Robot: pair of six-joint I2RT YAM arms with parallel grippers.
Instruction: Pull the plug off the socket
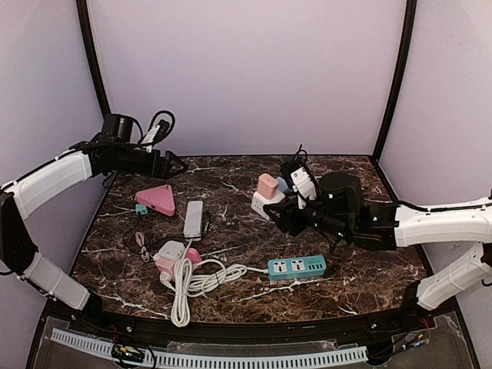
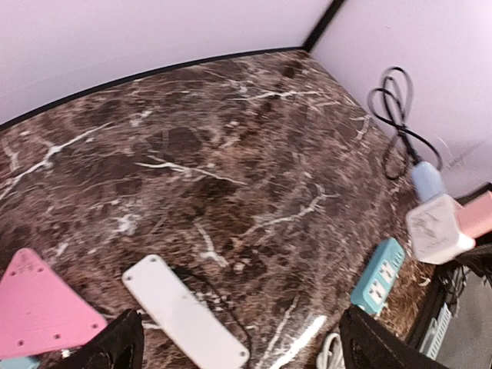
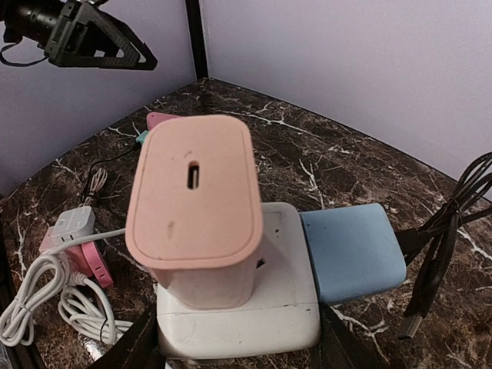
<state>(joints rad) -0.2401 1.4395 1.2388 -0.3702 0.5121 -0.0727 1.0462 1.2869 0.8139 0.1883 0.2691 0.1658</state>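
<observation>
Both checked: found left gripper [image 1: 179, 164] spread wide, empty; found right gripper [image 1: 275, 215] clamped on socket [image 3: 238, 315] bearing pink plug [image 3: 196, 207].

Pink plug [image 1: 267, 185] seated in white socket [image 1: 264, 205], teal strip [image 1: 297, 267] nearby

Spare power strips and cords lie on a dark, white-veined marble surface [image 1: 369, 280] enclosed by pale lilac walls [image 1: 246, 77].

At the left, a flat pink triangular strip [image 1: 156, 199] has a small teal piece at its near-left corner. Just to its right, not touching it, is a long white strip [image 1: 194, 219], set roughly front to back. Nearer the front, a pink-and-white adapter [image 1: 173, 256] sits against a loosely coiled white cord [image 1: 192, 280]. This cord runs right to a teal power strip [image 1: 297, 267] lying flat with its sockets facing up. A thin dark cable [image 1: 141, 244] is bunched left of the adapter.
</observation>
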